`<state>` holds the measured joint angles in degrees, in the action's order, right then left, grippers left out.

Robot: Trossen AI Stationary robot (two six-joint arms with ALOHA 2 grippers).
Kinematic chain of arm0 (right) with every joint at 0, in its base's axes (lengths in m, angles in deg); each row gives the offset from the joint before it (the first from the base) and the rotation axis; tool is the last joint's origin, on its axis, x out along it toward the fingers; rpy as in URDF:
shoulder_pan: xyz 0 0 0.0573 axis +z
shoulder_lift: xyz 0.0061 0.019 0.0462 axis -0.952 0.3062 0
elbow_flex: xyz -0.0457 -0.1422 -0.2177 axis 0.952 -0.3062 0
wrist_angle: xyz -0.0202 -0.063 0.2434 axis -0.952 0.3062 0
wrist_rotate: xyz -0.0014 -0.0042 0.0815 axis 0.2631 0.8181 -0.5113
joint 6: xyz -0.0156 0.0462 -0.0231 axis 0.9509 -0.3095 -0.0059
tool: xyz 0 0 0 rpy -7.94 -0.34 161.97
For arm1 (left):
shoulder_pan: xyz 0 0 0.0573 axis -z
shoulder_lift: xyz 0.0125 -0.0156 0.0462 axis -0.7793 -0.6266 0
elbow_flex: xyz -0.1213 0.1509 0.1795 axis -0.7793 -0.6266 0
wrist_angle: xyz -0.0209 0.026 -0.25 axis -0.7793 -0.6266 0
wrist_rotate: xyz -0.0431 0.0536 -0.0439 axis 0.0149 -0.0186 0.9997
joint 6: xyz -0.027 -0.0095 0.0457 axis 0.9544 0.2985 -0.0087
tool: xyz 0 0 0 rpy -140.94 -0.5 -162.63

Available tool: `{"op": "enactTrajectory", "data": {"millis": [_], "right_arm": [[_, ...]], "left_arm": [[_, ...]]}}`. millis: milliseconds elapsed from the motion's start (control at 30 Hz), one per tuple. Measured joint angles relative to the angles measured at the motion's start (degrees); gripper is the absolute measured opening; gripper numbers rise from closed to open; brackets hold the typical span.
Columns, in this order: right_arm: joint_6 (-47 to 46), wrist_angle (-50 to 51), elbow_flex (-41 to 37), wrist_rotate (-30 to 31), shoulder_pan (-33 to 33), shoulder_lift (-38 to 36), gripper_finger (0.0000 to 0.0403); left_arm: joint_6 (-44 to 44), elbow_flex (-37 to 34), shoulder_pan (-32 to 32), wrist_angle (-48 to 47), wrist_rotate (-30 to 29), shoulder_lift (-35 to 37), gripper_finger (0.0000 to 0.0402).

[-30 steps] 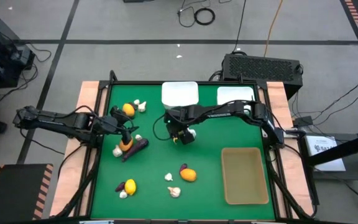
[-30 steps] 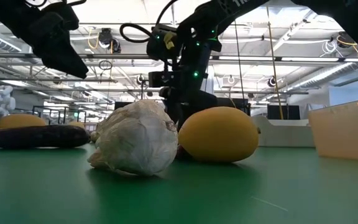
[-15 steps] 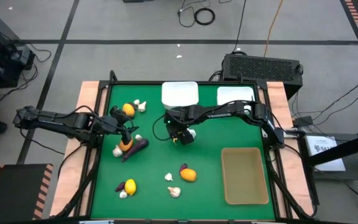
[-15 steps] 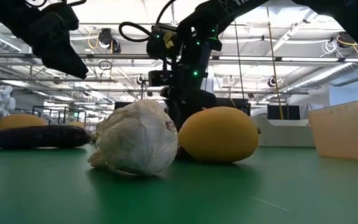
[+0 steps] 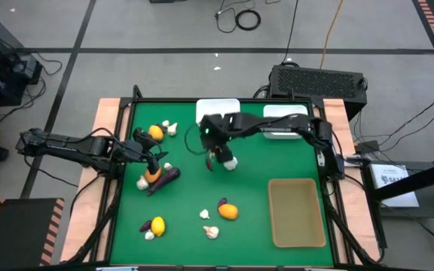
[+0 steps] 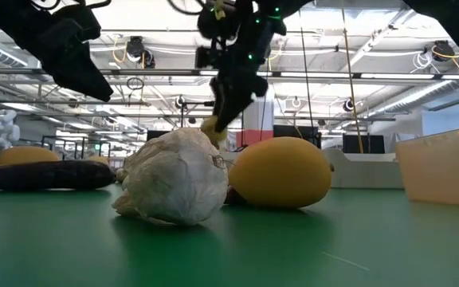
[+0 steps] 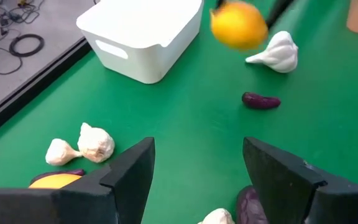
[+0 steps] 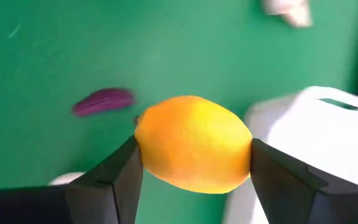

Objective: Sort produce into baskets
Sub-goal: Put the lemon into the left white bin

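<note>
Right end effector point(image 8: 194, 163), fingers closed on an orange-yellow fruit point(image 8: 193, 151) and raised clear of the worktop point(image 5: 262, 162), with the nearest white bin point(image 5: 218, 112) just beyond it; left end effector point(image 7: 197, 171), open and empty, waits farther off.

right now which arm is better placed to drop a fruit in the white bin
Right. The right claw is shut on an orange-yellow fruit, lifted off the table beside the white bin. The left claw is open and empty, farther from it.
</note>
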<state>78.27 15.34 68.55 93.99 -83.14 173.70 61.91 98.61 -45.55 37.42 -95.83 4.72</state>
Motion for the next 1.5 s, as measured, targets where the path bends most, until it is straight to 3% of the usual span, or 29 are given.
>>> {"op": "enactTrajectory", "data": {"millis": [333, 567, 1033, 1333, 1500], "right_arm": [[-12.72, -3.71, 0.84, 0.20, -12.01, 0.01, 0.0240], [-20.54, -4.56, 0.84, 0.13, -16.31, 0.06, 0.0243], [-21.87, -4.54, 0.84, 0.01, -17.24, 0.08, 0.0335], [-21.61, -3.76, 0.84, -0.15, -17.11, -0.05, 0.0340], [-23.29, 2.85, 0.84, -4.37, -15.18, -3.05, 0.0340]], "left_arm": [[0.15, 0.00, 0.00, -0.09, -0.24, 0.00, 0.0251], [0.65, -0.02, -0.04, -0.03, -0.48, 0.00, 0.0251], [2.11, -0.02, -0.04, 0.02, -0.92, 0.00, 0.0251], [2.12, -0.02, -0.04, 0.02, -0.94, 0.00, 0.0251], [2.70, -0.02, -0.22, 0.01, -1.35, 0.00, 0.0251]]}}
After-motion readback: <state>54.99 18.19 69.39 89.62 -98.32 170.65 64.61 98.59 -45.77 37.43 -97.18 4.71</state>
